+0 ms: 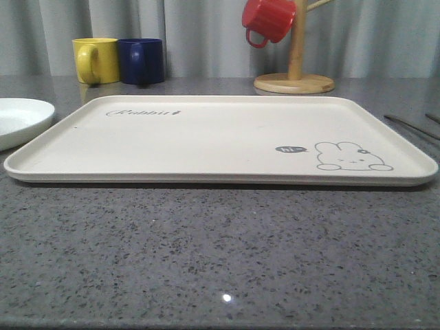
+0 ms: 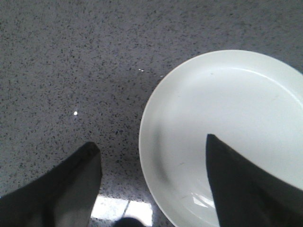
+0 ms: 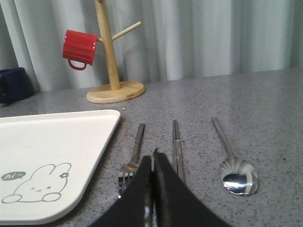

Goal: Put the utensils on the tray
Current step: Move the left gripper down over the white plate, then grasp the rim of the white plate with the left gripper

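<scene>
The cream tray point(image 1: 206, 137) with the rabbit drawing lies in the middle of the table, with nothing on it. To its right on the grey counter lie the utensils side by side: a fork point(image 3: 135, 151) nearest the tray point(image 3: 57, 137), a pair of chopsticks point(image 3: 176, 142), then a spoon point(image 3: 236, 175). Thin utensil handles point(image 1: 411, 126) show past the tray's right edge. My right gripper point(image 3: 152, 158) is shut, nothing visibly held, held level above the table, short of the utensils. My left gripper point(image 2: 152, 142) hangs open over the rim of a white plate point(image 2: 227, 123).
The white plate point(image 1: 17, 120) sits left of the tray. Behind the tray stand a yellow mug point(image 1: 96, 60) and a dark blue mug point(image 1: 141, 60). A wooden mug tree point(image 1: 295, 69) at the back right holds a red mug point(image 1: 269, 19). A curtain closes the back.
</scene>
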Robot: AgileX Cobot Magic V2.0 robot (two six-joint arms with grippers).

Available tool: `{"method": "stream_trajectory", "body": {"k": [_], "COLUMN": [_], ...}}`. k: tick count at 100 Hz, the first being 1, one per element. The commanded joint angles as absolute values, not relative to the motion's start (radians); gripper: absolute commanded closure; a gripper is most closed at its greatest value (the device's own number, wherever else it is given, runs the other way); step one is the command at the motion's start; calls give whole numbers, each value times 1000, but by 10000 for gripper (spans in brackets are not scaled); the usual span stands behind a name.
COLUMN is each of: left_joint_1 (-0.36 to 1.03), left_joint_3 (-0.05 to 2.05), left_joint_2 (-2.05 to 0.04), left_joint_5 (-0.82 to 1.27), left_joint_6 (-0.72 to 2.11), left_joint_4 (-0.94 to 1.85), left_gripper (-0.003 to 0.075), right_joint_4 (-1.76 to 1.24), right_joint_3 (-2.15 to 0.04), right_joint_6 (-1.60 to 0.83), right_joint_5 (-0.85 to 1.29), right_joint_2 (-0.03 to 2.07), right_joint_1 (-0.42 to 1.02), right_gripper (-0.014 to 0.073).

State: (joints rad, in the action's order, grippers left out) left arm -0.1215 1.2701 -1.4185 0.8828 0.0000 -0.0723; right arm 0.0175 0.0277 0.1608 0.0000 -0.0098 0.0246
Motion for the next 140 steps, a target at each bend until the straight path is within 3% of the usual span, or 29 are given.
{"method": "stream_trajectory", "body": {"k": [1, 96, 113, 140], "left_joint_1": [-144, -169, -169, -169], "left_joint_3": [1319, 1321, 1321, 1321], "left_joint_2": [-1447, -1647, -1653, -1677], "left_joint_5": [853, 859, 863, 872], "left_joint_6": [13, 65, 65, 67], "left_joint_4": [-75, -20, -18, -11], "left_gripper": [270, 272, 307, 434], "right_joint_4": [18, 18, 18, 18], "right_joint_3": [10, 10, 10, 10], "right_joint_6": [152, 152, 152, 152], "right_joint_5": [-79, -76, -76, -76], "right_joint_2": [-33, -33, -33, -33], "right_joint_1": [20, 20, 20, 20], "right_gripper": [662, 662, 662, 662]}}
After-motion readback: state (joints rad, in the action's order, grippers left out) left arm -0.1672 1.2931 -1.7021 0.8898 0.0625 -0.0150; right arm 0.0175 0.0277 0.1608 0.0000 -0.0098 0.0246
